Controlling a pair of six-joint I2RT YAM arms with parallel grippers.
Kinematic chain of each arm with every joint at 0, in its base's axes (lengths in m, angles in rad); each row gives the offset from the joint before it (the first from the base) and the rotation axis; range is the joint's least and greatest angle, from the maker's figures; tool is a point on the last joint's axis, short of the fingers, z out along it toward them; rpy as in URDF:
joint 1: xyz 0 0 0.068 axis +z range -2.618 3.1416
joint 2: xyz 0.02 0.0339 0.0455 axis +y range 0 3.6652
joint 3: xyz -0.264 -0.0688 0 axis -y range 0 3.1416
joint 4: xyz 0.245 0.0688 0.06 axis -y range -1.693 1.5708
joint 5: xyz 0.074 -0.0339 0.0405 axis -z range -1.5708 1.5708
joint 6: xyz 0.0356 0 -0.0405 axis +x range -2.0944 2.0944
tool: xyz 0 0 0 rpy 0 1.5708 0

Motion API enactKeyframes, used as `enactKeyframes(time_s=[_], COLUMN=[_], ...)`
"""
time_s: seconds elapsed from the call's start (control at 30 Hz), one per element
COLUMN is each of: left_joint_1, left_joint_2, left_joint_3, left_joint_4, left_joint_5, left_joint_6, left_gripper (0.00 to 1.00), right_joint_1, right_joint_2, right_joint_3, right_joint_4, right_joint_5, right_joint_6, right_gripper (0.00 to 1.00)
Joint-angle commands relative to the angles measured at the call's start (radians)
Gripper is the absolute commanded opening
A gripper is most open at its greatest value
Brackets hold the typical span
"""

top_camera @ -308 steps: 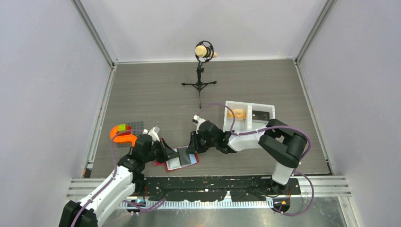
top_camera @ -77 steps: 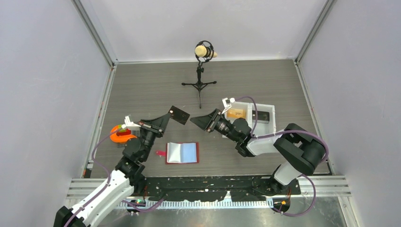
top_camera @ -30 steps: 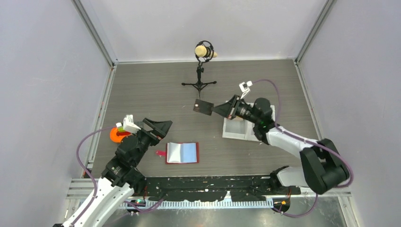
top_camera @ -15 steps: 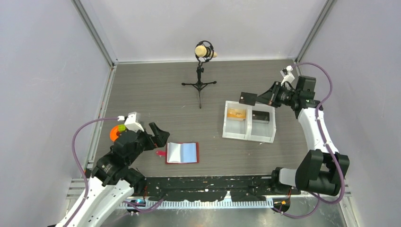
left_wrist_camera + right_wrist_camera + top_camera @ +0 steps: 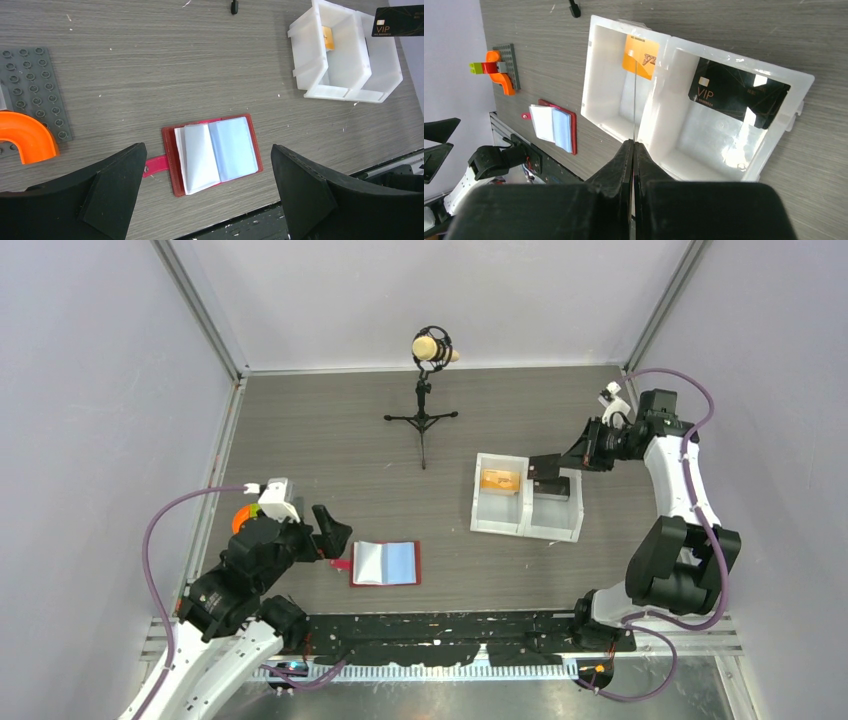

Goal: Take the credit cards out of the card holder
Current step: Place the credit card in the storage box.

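Observation:
The red card holder [image 5: 385,563] lies open near the front edge, its pale pockets facing up [image 5: 212,152] [image 5: 554,127]. My left gripper [image 5: 335,530] hovers open just left of and above the holder [image 5: 206,150], holding nothing. My right gripper [image 5: 570,462] is shut on a dark credit card [image 5: 548,462] over the white tray [image 5: 525,532]. That card shows edge-on as a thin line [image 5: 634,90] in the right wrist view, ahead of the gripper [image 5: 634,145], and face-on [image 5: 400,21] in the left wrist view. Another black credit card [image 5: 736,92] lies in the tray's right compartment.
The tray's [image 5: 599,65] left compartment holds a flat orange piece [image 5: 640,56]. A microphone on a tripod [image 5: 425,380] stands at the back. An orange curved block [image 5: 25,140] sits on a grey studded plate [image 5: 30,85] at the left. A metal rail runs along the near edge.
The right arm swung right and back with the dark card and now holds it raised over the tray. The left arm rose and shifted slightly left, its gripper now open.

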Motion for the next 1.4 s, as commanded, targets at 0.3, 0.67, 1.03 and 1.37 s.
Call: enactKeyframes(time_s=[0.3, 0.67, 1.03, 1.37], left_joint_1=[-0.003, -0.002, -0.003, -0.002], left_joint_2=[-0.005, -0.013, -0.009, -0.009], left_joint_3=[0.002, -0.013, -0.017, -0.021], left_joint_4=[-0.020, -0.020, -0.029, -0.034], left_joint_5=[-0.020, -0.039, -0.033, -0.042], left_joint_6=[0.045, 0.048, 0.017, 0.010], left_gripper=[1.00, 1.00, 1.00, 1.00], right_joint_1=[-0.004, -0.004, -0.004, -0.002], right_joint_2=[0.071, 0.204, 0.284, 0.316], right_joint_3=[0.158, 0.232, 0.263, 0.262], right_joint_4=[-0.231, -0.254, -0.234, -0.185], right_joint_5=[0.212, 0.166, 0.137, 0.132], right_joint_6=[-0.088, -0.112, -0.108, -0.093], right_gripper=[0.05, 0.05, 0.05, 0.05])
